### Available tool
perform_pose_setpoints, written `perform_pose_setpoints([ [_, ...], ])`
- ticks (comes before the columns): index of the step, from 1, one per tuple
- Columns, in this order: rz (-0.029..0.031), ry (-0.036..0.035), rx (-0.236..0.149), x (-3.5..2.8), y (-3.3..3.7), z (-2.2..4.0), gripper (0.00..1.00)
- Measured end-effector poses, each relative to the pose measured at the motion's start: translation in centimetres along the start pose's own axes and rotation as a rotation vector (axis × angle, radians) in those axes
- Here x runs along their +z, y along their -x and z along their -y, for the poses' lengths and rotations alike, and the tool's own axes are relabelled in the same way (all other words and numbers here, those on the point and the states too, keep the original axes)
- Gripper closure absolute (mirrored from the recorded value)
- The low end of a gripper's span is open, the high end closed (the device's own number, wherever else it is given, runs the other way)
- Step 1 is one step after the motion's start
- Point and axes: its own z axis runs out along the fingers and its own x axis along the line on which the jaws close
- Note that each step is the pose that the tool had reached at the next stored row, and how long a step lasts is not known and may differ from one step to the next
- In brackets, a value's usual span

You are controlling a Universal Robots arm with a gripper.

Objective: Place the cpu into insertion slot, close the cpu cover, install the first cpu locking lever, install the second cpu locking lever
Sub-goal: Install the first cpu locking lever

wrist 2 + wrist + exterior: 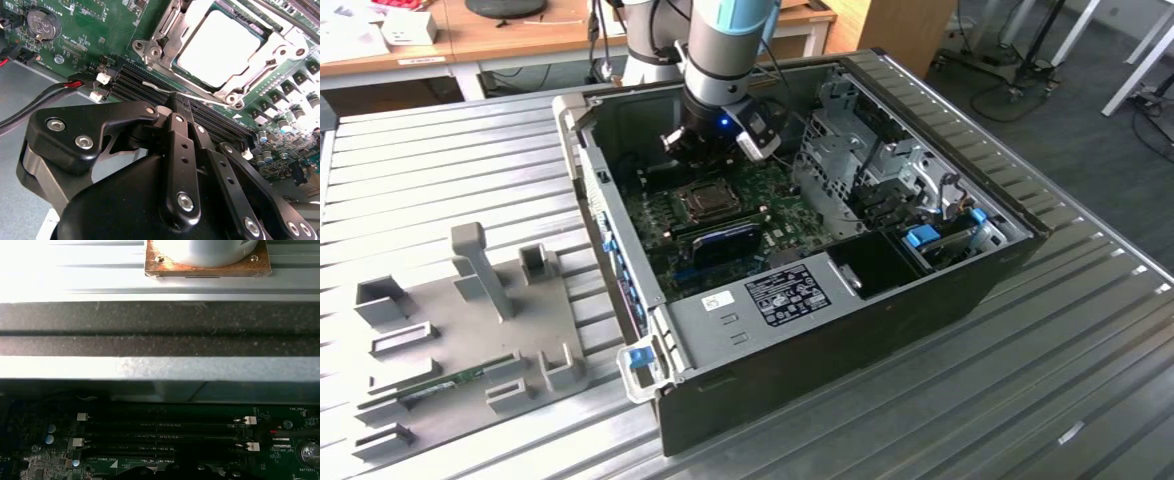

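Note:
The cpu (220, 47) lies in the insertion slot (711, 203) on the green board, its pale metal top bright in the second wrist view. The silvery cpu cover (172, 42) lies flat around it as a frame. A thin wire locking lever (200, 97) runs along the socket's edge beside the memory slots. My gripper (176, 100) is shut, its black fingertips right at that lever wire; whether they touch it I cannot tell. In the exterior view the gripper (714, 150) hangs inside the open computer case (987, 270), just behind the socket.
Black memory slots (165, 432) run beside the socket. A coin battery (42, 22) and black-red cables (50, 95) lie near the gripper. The metal drive cage (881, 170) stands at the exterior view's right. A grey fixture plate (467, 300) lies on the table at its left.

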Motion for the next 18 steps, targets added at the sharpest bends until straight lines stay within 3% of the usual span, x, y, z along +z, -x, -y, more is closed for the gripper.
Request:
perform_pose_setpoints([
  [18, 0.0003, -0.0003, 0.000, 0.63, 0.17, 0.16, 0.90],
])
